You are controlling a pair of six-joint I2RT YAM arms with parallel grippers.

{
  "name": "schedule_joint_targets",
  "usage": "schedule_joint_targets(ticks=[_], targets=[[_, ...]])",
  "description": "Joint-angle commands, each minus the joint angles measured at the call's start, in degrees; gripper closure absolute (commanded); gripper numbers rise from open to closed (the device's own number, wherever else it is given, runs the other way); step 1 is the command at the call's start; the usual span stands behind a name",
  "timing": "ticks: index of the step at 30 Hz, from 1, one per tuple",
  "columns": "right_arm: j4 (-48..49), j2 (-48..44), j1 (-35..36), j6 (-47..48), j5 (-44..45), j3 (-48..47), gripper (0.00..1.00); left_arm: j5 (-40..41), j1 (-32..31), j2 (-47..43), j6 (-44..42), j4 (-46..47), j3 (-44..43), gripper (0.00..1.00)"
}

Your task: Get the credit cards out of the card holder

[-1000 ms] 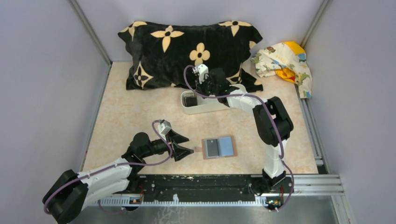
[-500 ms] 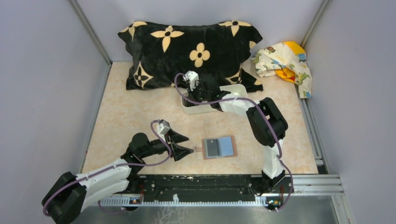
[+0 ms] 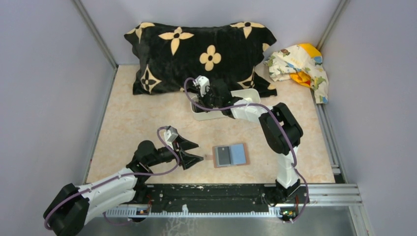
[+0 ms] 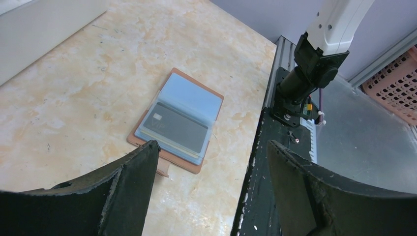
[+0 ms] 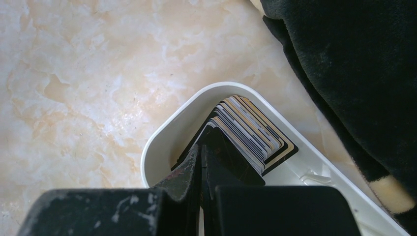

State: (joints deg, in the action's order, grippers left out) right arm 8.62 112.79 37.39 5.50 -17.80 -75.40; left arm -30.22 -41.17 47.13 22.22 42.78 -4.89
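Observation:
The card holder [image 3: 238,155] [image 4: 196,96] lies open on the table, brown-rimmed and light blue inside. A dark grey credit card [image 3: 223,156] [image 4: 179,129] sits in its left page. My left gripper [image 3: 197,151] [image 4: 212,147] is open, just left of the holder, with nothing between its fingers. My right gripper [image 3: 204,101] [image 5: 201,147] is shut, its tips down in the left end of a white tray [image 3: 248,93] [image 5: 157,142]. They rest against a black card at the front of a leaning stack of credit cards [image 5: 255,130]. No card shows between the fingers.
A black pillow [image 3: 201,49] with tan flowers lies right behind the tray. A crumpled patterned cloth [image 3: 300,64] sits at the back right. Metal rails run along the near edge [image 3: 324,189] and the right side. Grey walls enclose the table.
My right gripper has moved left and lower, from above the tray to its left end, staying shut. The left gripper and the card holder have barely moved.

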Motion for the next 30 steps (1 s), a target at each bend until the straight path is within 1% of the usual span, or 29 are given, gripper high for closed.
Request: schedule_joint_targets(ticks=[1, 16, 30], targets=[[1.78, -2.38, 0.1, -0.4, -0.17, -2.74, 1.0, 0.35, -0.29, -0.52, -1.03, -0.29, 0.72, 0.14], [0.14, -1.12, -0.01, 0.6, 2.45, -6.76, 1.0, 0.96, -0.23, -0.09, -1.18, -0.19, 0.67, 0.13], [0.96, 3.88, -0.8, -0.47, 1.89, -8.09, 1.0, 1.55, -0.23, -2.2, -1.02, -1.9, 1.1, 0.13]])
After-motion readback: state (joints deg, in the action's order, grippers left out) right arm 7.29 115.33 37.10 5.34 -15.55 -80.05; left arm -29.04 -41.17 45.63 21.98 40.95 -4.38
